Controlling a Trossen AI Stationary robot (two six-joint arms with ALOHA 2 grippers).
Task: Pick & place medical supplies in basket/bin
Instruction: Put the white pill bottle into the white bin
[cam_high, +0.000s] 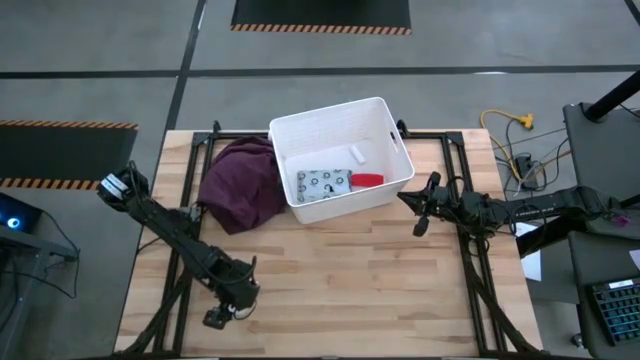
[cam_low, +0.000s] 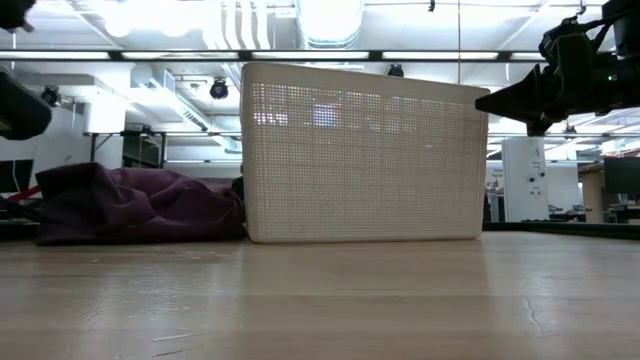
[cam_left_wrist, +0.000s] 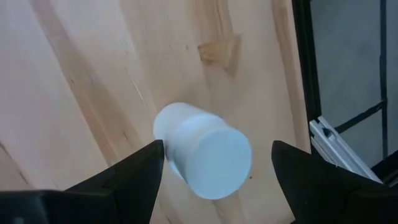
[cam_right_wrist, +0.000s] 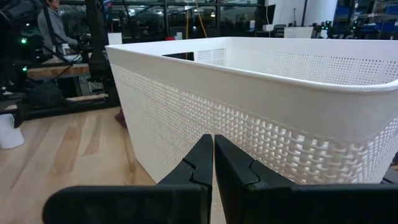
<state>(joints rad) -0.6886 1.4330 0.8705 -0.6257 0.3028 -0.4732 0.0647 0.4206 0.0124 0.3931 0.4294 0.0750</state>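
Observation:
The white short cylinder (cam_left_wrist: 202, 149) stands on the wooden table near its near left corner (cam_high: 241, 311), also visible far off in the right wrist view (cam_right_wrist: 9, 132). My left gripper (cam_left_wrist: 217, 158) (cam_high: 228, 310) is open above it, one finger on either side; one finger (cam_left_wrist: 140, 171) is close to the cylinder's wall, the other (cam_left_wrist: 298, 171) is apart. The white bin (cam_high: 340, 160) holds the spotted packet (cam_high: 323, 182), the red oblong piece (cam_high: 366, 180) and the small white piece (cam_high: 357, 153). My right gripper (cam_high: 425, 207) (cam_right_wrist: 213, 158) is shut and hovers beside the bin's right wall (cam_right_wrist: 261, 130).
The maroon cloth (cam_high: 240, 182) (cam_low: 140, 205) lies bunched against the bin's left side. Bare wood stretches across the near half of the table (cam_high: 350, 280). The table's dark frame edge (cam_left_wrist: 305, 74) runs close to the cylinder. A person sits in the room behind (cam_right_wrist: 53, 25).

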